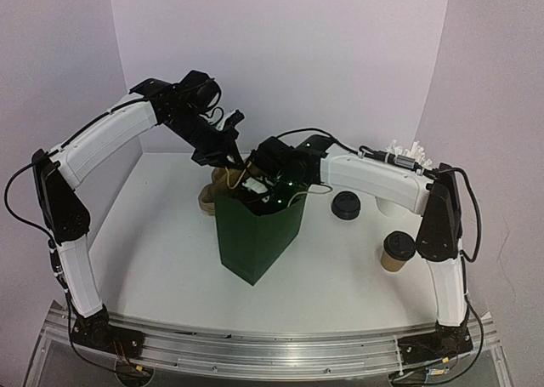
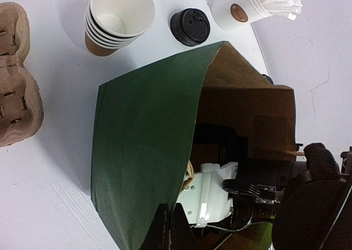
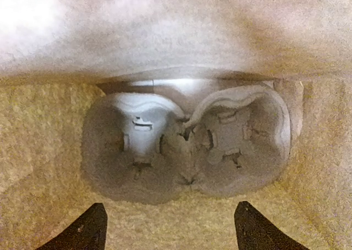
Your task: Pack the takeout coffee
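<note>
The takeout coffee [image 1: 397, 251], a brown cup under a black dome lid, stands on the table at the right, clear of both grippers. A green paper bag [image 1: 255, 242] stands upright in the middle. My left gripper [image 1: 236, 162] is shut on the bag's back rim, and its fingers pinch the green edge [image 2: 170, 211]. My right gripper [image 1: 272, 184] reaches down into the bag's mouth. Its jaws [image 3: 169, 217] are open wide with nothing between them. Below them a two-cup pulp carrier [image 3: 187, 145] lies on the bag's floor.
A loose black lid [image 1: 346, 205] lies right of the bag, and a white cup of wrapped sticks [image 1: 406, 156] stands behind my right arm. A stack of lidless cups [image 2: 118, 19] sits beside the lid [image 2: 190, 26]. More pulp carriers [image 2: 16, 79] lie to the bag's left.
</note>
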`<state>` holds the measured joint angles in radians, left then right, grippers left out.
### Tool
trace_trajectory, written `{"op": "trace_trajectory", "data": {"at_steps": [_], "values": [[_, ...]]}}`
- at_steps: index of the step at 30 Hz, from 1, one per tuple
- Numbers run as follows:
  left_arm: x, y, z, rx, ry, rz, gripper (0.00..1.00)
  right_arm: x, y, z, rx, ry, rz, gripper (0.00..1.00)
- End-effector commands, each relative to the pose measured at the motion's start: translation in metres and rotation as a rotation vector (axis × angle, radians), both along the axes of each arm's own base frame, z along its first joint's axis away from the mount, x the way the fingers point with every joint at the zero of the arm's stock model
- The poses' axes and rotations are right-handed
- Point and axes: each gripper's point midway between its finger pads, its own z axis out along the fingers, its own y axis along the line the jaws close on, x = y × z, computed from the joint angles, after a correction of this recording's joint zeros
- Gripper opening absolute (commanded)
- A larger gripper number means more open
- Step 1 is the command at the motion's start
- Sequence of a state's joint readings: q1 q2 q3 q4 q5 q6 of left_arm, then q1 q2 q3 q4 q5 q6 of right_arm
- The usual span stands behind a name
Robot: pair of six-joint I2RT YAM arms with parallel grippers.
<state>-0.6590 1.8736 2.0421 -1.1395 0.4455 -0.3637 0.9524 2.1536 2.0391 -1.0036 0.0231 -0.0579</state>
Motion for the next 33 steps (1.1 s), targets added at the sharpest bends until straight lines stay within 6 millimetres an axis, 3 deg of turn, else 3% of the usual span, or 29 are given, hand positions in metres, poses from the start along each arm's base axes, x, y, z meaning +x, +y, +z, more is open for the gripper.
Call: {"op": "trace_trajectory", "data": {"at_steps": [1, 6, 15, 18, 28, 33], "values": [[0.002, -0.006, 0.004, -0.022, -0.027, -0.020, 0.00, 0.000, 0.008, 0.044, 0.096, -0.047, 0.003, 0.88], [0.002, -0.007, 0.002, -0.022, -0.025, -0.022, 0.00, -0.003, 0.002, 0.030, 0.060, -0.022, 0.002, 0.92], [0.007, -0.003, -0.006, 0.012, -0.034, -0.002, 0.00, 0.005, 0.004, 0.069, 0.112, -0.101, -0.002, 0.95], [0.012, 0.000, -0.005, 0.025, -0.056, 0.023, 0.00, 0.005, -0.001, 0.073, 0.100, -0.117, 0.001, 0.95], [0.027, 0.015, 0.007, 0.104, -0.197, 0.077, 0.00, -0.006, -0.019, 0.036, -0.002, -0.060, 0.006, 0.96], [0.030, 0.022, 0.002, 0.160, -0.216, 0.095, 0.00, -0.005, -0.027, 0.036, -0.026, -0.078, 0.000, 0.96]]}}
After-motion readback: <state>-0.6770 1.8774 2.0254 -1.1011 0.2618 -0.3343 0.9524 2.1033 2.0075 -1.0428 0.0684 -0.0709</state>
